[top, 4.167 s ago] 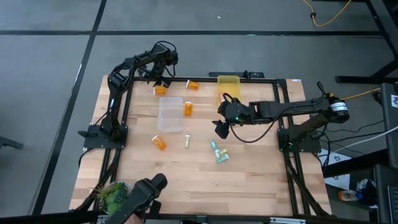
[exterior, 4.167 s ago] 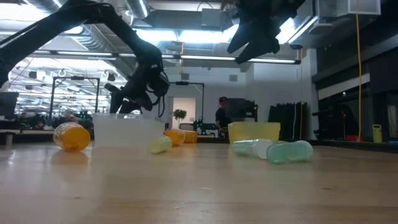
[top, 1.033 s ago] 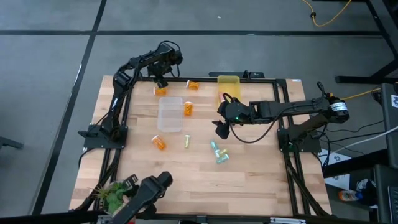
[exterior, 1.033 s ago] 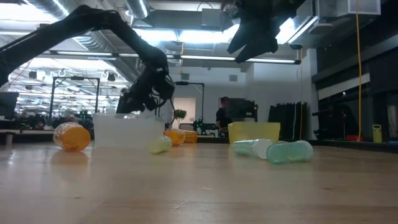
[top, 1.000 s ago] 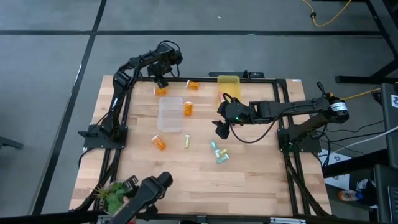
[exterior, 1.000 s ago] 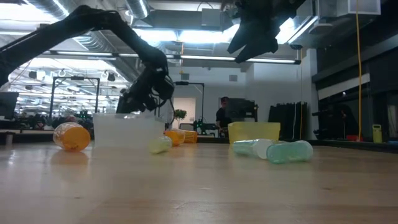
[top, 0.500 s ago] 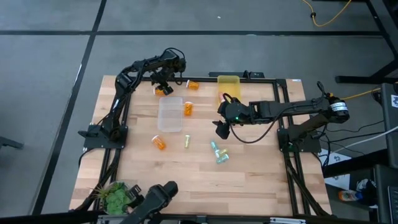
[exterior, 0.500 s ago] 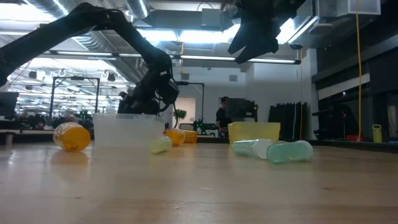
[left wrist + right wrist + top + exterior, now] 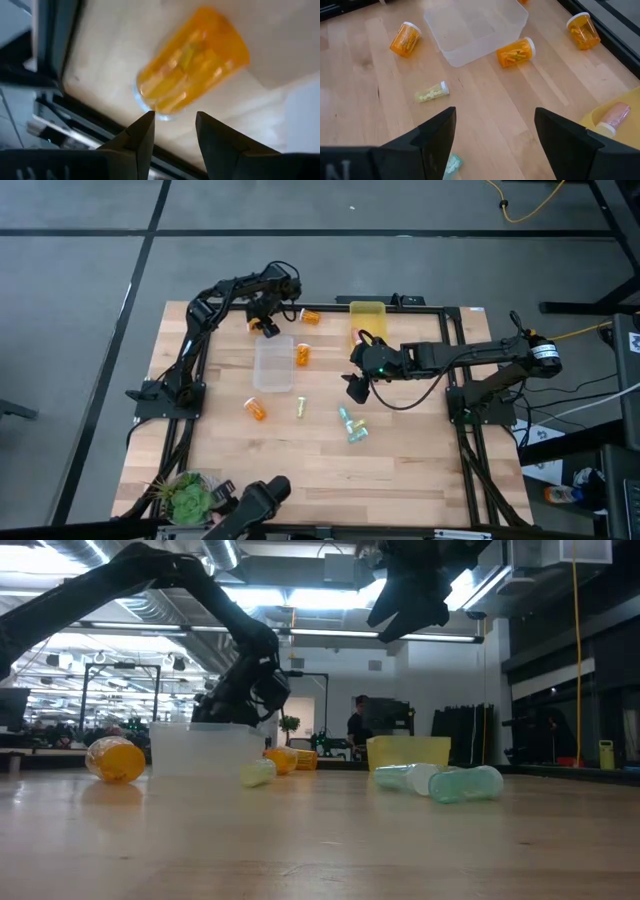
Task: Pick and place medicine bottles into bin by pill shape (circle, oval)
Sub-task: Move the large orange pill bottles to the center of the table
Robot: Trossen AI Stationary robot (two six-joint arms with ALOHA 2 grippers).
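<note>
Orange bottle (image 9: 192,60) ahead of left fingers (image 9: 150,125), narrowly parted, empty; centre before closing. Right fingers (image 9: 440,135) wide, empty, above worktop (image 9: 400,470).

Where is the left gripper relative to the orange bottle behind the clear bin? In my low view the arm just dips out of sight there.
Observer: The left gripper is open. An orange bottle lies on its side just beyond the fingertips, not between them.
Operator: Is anything in the yellow bin? I only see its wall.
Observer: Yes, the right wrist view shows one pale pink bottle lying in the yellow bin.
Operator: And the right gripper?
Observer: The right gripper is open and holds nothing. From above it hovers over bare wood, between the yellow bin and the teal bottles.
</note>
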